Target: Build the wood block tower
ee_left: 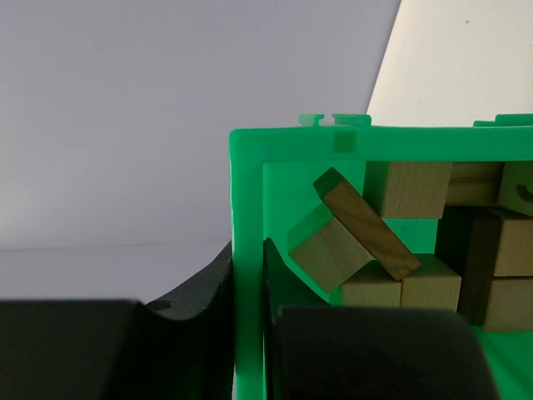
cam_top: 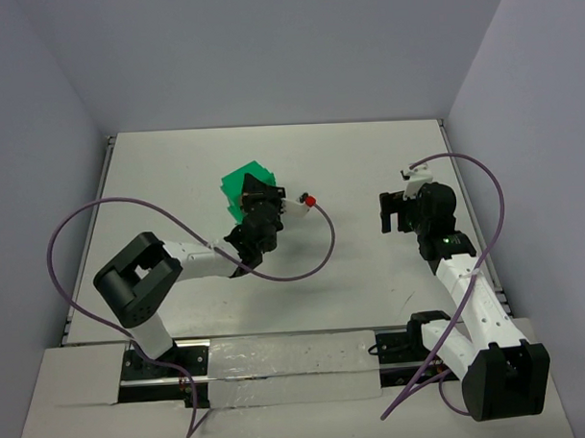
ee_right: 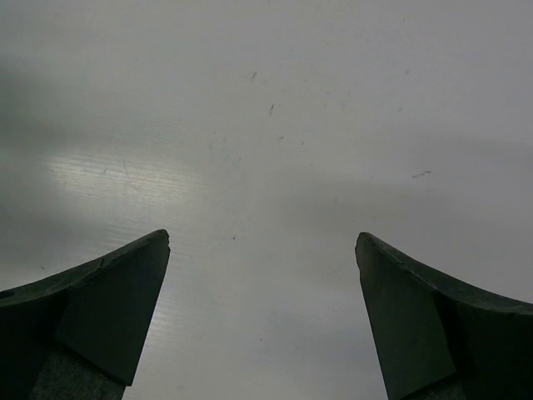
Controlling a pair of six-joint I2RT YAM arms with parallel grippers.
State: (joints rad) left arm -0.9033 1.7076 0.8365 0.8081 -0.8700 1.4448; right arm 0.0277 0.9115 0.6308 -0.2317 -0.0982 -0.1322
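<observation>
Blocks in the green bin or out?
In. Left wrist view shows the blocks piled inside the green bin, whose wall the left pincer clamps.

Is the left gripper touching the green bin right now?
Touching. The left wrist view shows the green bin with its wall running between the fingers of the left gripper, both flush against it.

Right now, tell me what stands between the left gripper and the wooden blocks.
Only the side wall of the bin: the left gripper straddles it, and the blocks lie loose inside, just beyond that wall.
</observation>
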